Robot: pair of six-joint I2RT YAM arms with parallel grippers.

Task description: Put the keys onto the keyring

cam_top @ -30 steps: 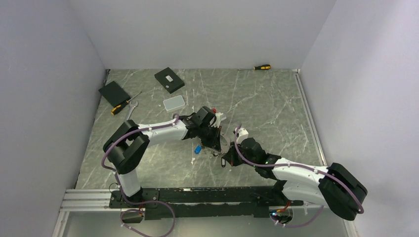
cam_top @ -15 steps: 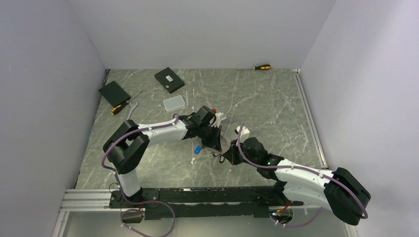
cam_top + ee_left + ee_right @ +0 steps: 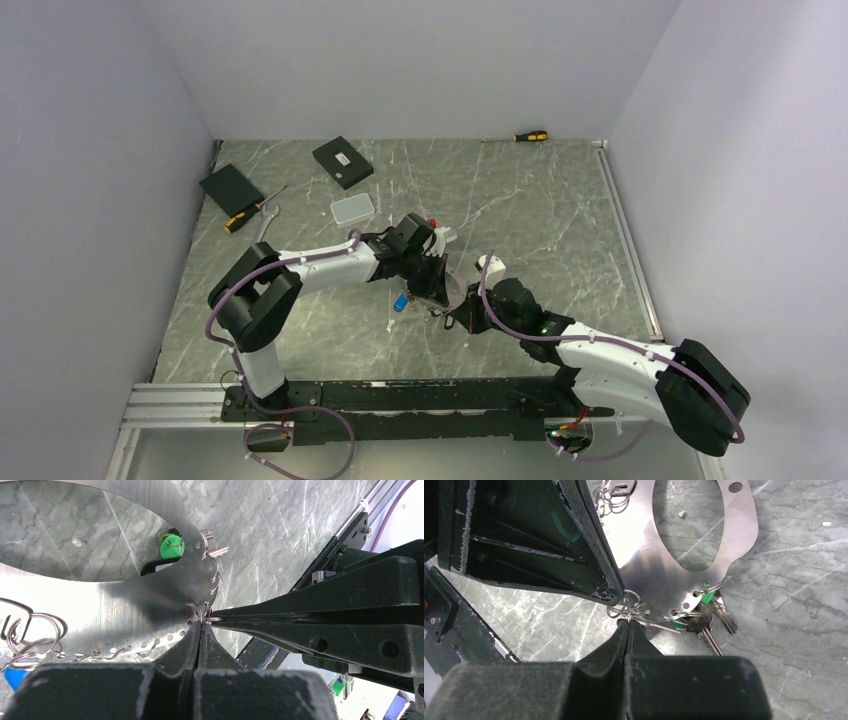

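While both tools are pressed fully together, tip to tip, the threading step is in hand. The left gripper pinches the rim of the keyring, a flat silver plate with a large oval opening and a row of small holes along its edge. The right gripper meets it almost nose to nose and appears to nip a small split ring right at that rim. Whether this ring already passes through a hole cannot be told.

The keys hang from the rim just to one side of the right gripper's tips, one with a green tag and one with a black tag. More wire rings sit in holes to the far side of the left gripper, and a blue tag lies close beside it.

The next move probably calls for a fine twist of the right tool, feeding the ring's open end through a hole with the left holding the plate steady. A slip could spring the wire free.

Containers: two black boxes and a pale case, well beyond the left gripper, are shut, their contents unseen.
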